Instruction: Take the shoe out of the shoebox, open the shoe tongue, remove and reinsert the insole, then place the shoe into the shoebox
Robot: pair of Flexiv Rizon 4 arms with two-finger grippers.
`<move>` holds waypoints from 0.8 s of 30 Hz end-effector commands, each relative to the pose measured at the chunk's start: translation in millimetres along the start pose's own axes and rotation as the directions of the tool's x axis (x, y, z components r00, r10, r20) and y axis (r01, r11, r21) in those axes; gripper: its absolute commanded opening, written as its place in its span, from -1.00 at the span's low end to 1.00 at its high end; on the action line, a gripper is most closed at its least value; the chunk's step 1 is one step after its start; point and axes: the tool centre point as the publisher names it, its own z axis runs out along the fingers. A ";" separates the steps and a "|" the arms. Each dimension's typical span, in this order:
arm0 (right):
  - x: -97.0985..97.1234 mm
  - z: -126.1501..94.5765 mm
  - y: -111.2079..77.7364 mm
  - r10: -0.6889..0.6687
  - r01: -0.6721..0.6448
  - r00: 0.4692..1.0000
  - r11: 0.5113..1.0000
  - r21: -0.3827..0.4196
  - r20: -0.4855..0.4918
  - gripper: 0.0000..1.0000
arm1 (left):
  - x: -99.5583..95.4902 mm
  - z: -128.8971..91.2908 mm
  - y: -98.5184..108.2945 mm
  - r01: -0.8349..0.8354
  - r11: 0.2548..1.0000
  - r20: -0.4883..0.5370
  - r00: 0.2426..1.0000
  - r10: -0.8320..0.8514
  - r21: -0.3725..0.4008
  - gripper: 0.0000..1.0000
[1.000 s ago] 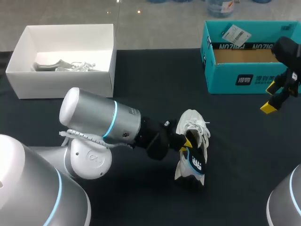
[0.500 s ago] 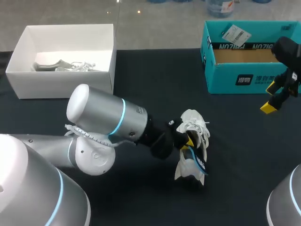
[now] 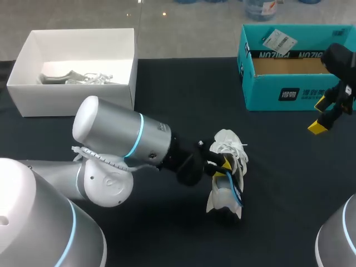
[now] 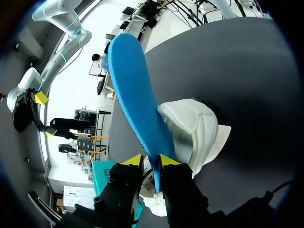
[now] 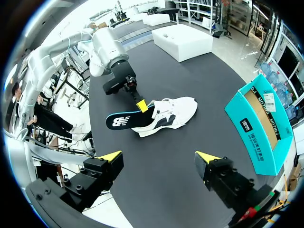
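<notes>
Insole, blue, juts from the white sneaker toward the tabletop's near edge, between the closing fingers of the left tool; right tool stands wide open.

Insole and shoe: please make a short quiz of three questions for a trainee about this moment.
1. True or false: the right pincer is shut on the shoe.
2. What is the left pincer closing on? A a cup, B the insole, C a lid.
3. Which colour is the box nearest the right pincer?
Key: 1 false; 2 B; 3 teal.
</notes>
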 end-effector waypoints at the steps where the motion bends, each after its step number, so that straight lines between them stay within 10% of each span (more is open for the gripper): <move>1: -1.8 0.7 1.7 0.000 0.000 1.000 1.000 0.005 -0.003 1.00 | 0.1 2.6 -4.2 -0.003 1.000 -0.006 1.000 0.003 0.019 -0.65; 10: -1.8 0.7 1.7 0.000 0.000 1.000 1.000 0.005 -0.003 1.00 | 2.3 9.5 -7.2 -0.007 0.999 -0.033 0.999 0.009 0.043 -1.00; 24: -1.8 0.7 1.7 0.000 0.000 1.000 1.000 0.005 -0.003 1.00 | 22.8 2.2 10.2 -0.035 0.999 -0.123 0.992 0.039 0.030 -1.00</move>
